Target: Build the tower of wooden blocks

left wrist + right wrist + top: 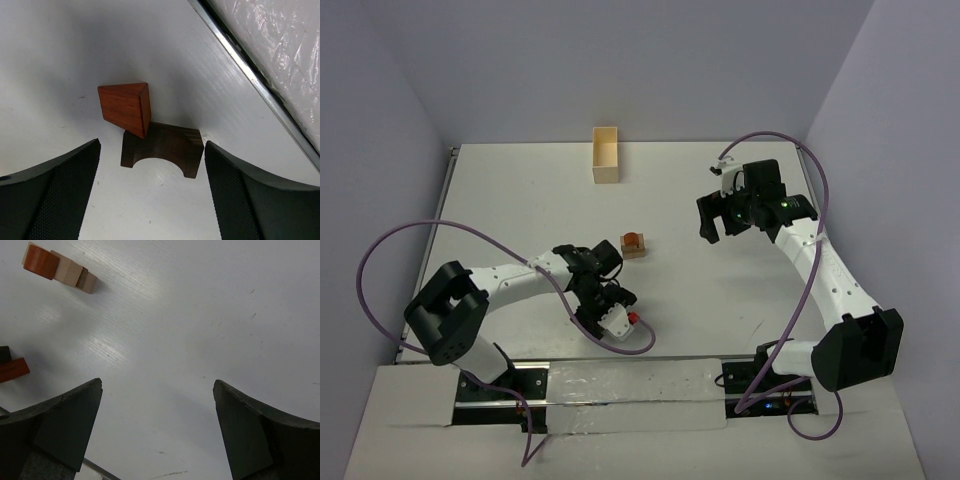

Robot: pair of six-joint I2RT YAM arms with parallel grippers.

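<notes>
L end effector (151,170) is hanging wide open by a red wedge (125,107) touching a dark arch block (165,147), near side of the block stack (634,243). Arch is showing in L wrist cam, not top cam. R end effector (157,390) is gaping wide too, right of stack.

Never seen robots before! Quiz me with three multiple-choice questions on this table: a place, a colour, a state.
1. The pale box sits: A) by the arms' bases B) at the table's far edge C) between fingers.
2. The wedge before the left fingers is: A) reddish-brown B) blue C) green.
3. The right fingers are: A) shut on a block B) open, empty C) gripping the box.
Answers: B, the top view shows it there; A, the left wrist view shows it; B, only bare table between them.
</notes>
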